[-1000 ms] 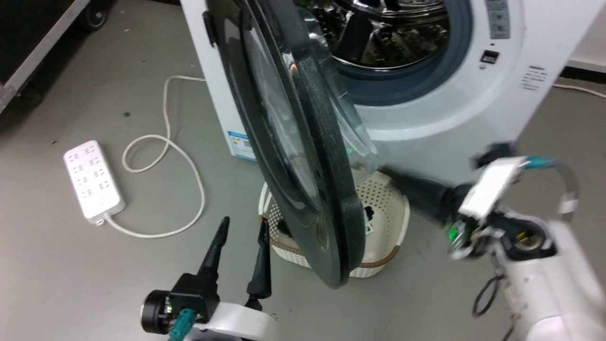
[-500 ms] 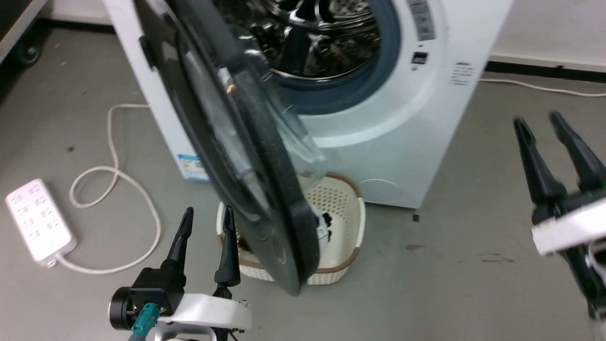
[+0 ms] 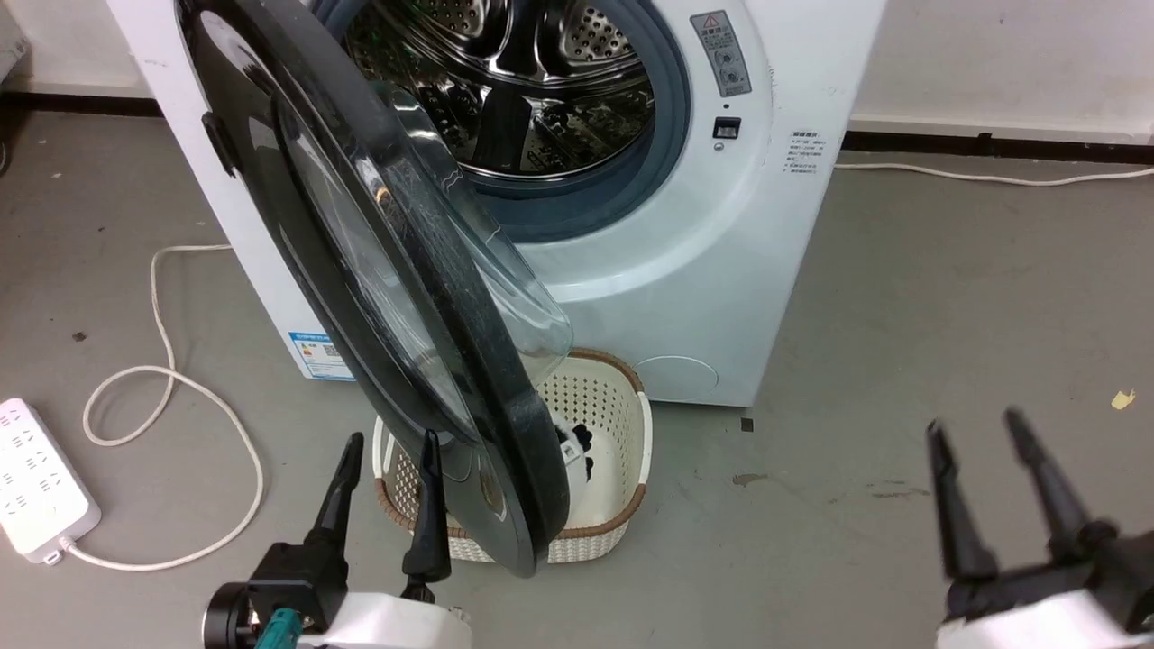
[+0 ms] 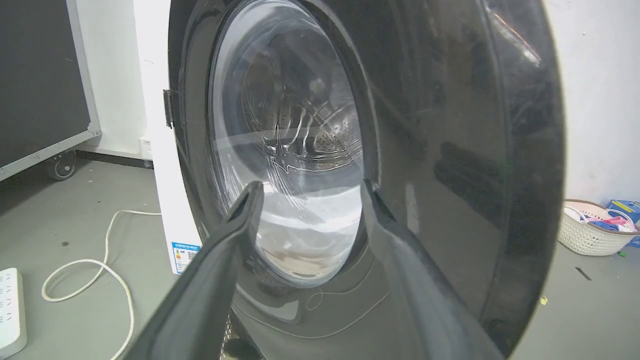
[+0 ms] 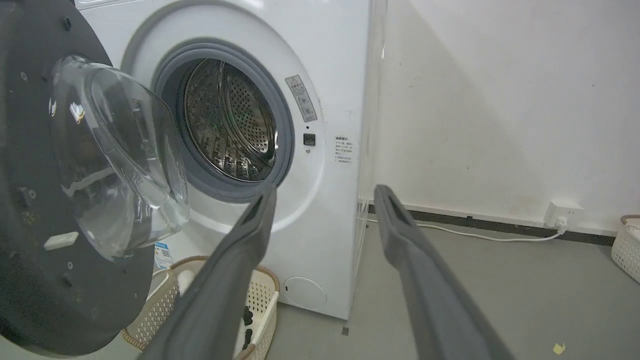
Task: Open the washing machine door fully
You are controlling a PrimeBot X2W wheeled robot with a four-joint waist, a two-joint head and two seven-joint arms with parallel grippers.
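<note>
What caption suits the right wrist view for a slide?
Right end effector, open, faces the washing machine, door standing open, basket at its foot.

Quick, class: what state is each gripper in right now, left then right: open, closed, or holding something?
Left gripper: open, holding nothing, facing the washing machine door.
Right gripper: open, holding nothing.

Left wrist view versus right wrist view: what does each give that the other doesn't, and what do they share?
Left wrist view: the glossy outer face of the washing machine door, a power strip, a looped white cable. Right wrist view: the door's inner side with its bulging glass bowl, the grey gasket, a wall socket. Shared: the door, the white washing machine, its blue sticker, the steel drum, through the glass from the left wrist.
</note>
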